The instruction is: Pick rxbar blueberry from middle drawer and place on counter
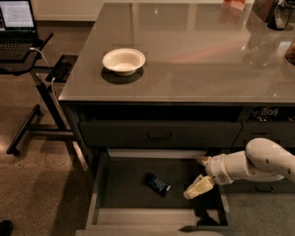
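The rxbar blueberry (158,184) is a small dark bar with pale print. It lies flat on the bottom of the open middle drawer (124,184), near its centre. My gripper (199,185) hangs over the right part of the drawer, a short way right of the bar and not touching it. The white arm reaches in from the right edge. The grey counter (193,50) spreads above the drawers.
A white bowl (123,61) sits on the counter's left part. Dark objects stand at the counter's far right corner (279,14). A closed drawer with a small handle (159,135) is above the open one. A laptop on a black stand (18,32) stands to the left.
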You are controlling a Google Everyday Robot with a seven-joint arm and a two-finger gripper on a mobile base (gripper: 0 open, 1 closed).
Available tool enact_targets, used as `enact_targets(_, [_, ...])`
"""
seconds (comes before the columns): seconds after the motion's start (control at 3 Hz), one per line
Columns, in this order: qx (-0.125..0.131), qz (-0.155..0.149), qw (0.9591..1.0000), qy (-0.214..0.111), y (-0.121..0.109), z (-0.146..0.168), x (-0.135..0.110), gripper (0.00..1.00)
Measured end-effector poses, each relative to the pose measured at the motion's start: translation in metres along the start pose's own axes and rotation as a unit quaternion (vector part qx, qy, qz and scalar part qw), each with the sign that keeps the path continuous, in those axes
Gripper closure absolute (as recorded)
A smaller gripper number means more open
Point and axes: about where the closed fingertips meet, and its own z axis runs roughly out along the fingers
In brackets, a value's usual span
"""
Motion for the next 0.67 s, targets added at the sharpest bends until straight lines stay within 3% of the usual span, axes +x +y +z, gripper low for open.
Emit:
enact_targets(0.33, [0.019,-0.010,0.9994,-0.027,0.010,0.029,0.018,0.00])
enact_targets(0.67, [0.059,-0.053,0.9951,-0.060,-0.009,0.063,0.021,0.00])
